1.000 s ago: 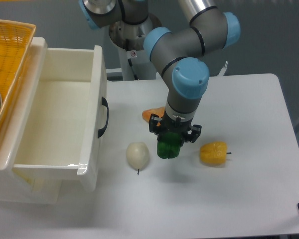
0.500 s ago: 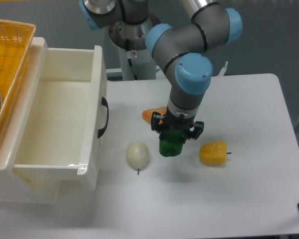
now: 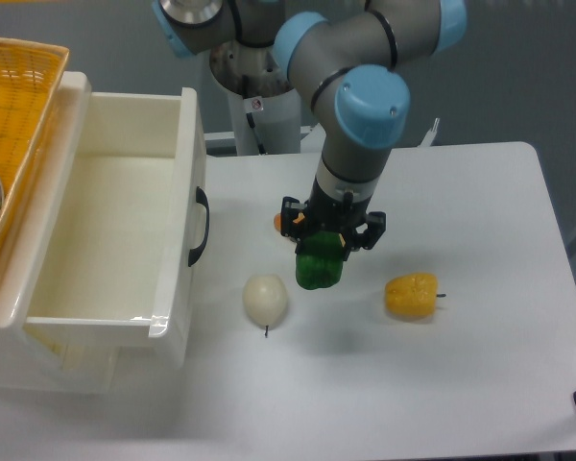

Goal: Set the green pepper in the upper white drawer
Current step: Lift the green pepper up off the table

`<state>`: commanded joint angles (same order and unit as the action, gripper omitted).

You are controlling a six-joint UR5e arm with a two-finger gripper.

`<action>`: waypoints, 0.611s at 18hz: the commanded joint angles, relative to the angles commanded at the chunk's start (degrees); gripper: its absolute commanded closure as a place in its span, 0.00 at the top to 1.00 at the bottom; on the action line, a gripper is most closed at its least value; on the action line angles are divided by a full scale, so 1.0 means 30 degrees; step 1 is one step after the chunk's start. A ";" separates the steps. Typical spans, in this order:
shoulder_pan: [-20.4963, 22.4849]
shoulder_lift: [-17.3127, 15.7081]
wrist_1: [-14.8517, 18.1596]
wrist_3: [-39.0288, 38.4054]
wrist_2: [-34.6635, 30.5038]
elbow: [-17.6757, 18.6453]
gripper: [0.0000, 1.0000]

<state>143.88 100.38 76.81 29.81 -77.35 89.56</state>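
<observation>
1. The white rectangular table [image 3: 461, 384] carries everything in view; no readable brand or writing shows anywhere, only a small red-marked sticker on the arm's base column, too small to read.
2. The large cream-white rectangular plastic drawer [image 3: 106, 230] with a black curved handle on its front stands pulled open at the left of the table, and the part of its inside that shows holds nothing.
3. The grey robot arm with light-blue joint caps [image 3: 365, 106] reaches down from the top centre toward the middle of the table.
4. The yellow wicker basket [image 3: 14, 125] sits on top at the far left, above the drawer, with a few small green-yellow items at its left edge, mostly cut off.
5. The black two-finger gripper [image 3: 319, 254] is clamped on the small glossy dark-green bell pepper [image 3: 319, 271], which hangs beneath it, lifted off the table, right of the drawer.
6. A pale cream round vegetable with a short stem [image 3: 265, 299] lies near the drawer front.
7. A small yellow pepper [image 3: 411, 295] lies right of the gripper.
8. An orange item [image 3: 280, 222] peeks out behind the gripper, mostly hidden.
</observation>
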 joint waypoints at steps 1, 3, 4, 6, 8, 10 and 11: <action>-0.0058 -0.0264 0.0118 -0.0613 0.0321 0.0000 0.32; -0.0088 -0.0937 0.0323 -0.1699 0.0849 0.0000 0.32; -0.0175 -0.1259 0.0527 -0.1965 0.1170 0.0029 0.32; -0.0264 -0.1903 0.1026 -0.2201 0.1785 0.0000 0.32; -0.0264 -0.2431 0.1057 -0.2580 0.2343 0.0000 0.32; -0.0352 -0.3047 0.1086 -0.3311 0.2870 -0.0029 0.33; -0.0410 -0.3311 0.1260 -0.3547 0.3076 -0.0029 0.33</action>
<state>142.65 90.45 80.59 19.17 -68.12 89.47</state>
